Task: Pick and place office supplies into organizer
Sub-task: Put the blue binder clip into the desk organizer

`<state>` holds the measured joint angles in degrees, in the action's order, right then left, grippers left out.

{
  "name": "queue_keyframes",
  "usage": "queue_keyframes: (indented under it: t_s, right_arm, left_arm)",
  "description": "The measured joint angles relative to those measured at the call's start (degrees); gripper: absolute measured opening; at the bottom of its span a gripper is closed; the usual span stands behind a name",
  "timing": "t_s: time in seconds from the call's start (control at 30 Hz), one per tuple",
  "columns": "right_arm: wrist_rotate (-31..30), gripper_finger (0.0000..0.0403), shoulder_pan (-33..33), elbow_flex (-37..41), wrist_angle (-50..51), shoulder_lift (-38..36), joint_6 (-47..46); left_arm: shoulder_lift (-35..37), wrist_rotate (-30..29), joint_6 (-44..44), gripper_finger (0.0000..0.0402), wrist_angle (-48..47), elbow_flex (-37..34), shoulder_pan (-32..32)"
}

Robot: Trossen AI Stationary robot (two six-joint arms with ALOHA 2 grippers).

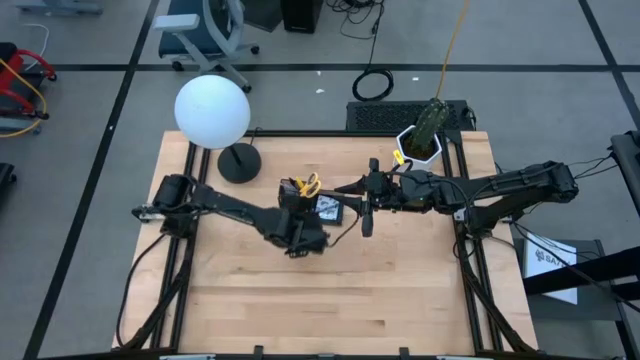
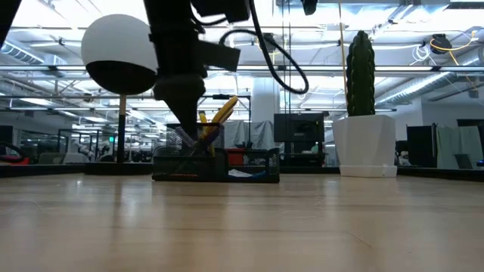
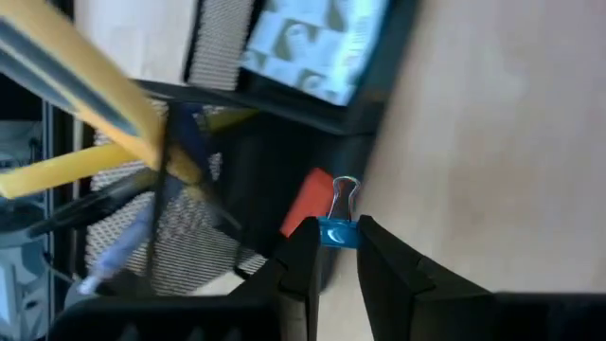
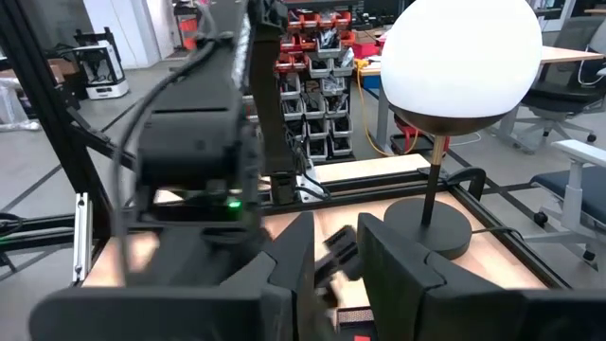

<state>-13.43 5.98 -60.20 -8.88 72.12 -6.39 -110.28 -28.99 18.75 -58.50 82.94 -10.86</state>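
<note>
While the left gripper (image 3: 336, 237) hangs over the black organizer (image 1: 322, 207) near the middle of the counter (image 1: 330, 290), its two dark fingers (image 3: 301, 260) are closed on a small blue binder clip (image 3: 338, 230), whose silver wire handle (image 3: 345, 194) sticks out past the fingertips. Just beyond the fingertips lies a red eraser-like piece (image 3: 306, 203) in the organizer's lower tray, and farther beyond it a blue square pad (image 3: 312, 47) lies in the same tray. To one side of the fingers stands the mesh cup section (image 3: 180, 227), holding yellow-handled scissors (image 3: 85, 80) and pens, among them a purple-grey pen (image 3: 123, 248).

From the low view, the left arm comes down from above onto the cup end of the organizer (image 2: 215, 162), and the yellow handles (image 2: 221, 109) rise out of the cup beside it.

The right gripper (image 1: 366, 222) waits high above the counter, on the organizer's side toward the white plant pot (image 1: 420, 148). Its fingers (image 4: 294, 256) stand a narrow gap apart with nothing visible between them; whether they count as open or closed I cannot tell. Ahead of them stands the lamp (image 4: 461, 57) on its round black base (image 4: 428, 227).
</note>
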Motion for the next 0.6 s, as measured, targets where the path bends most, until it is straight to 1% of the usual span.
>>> queue_keyframes:
  t_s: [0.27,0.6]
  right_arm:
    - [0.0,0.0075,0.0,0.0,-0.02,0.0,0.0]
    - [0.0,0.0075,0.0,0.0,-0.02,0.0,0.0]
  left_arm:
    - [0.0,0.16,-2.57,0.0059,0.02,0.02,5.98]
    - [0.09,1.12,-3.64,0.0058,0.11,0.04,9.48]
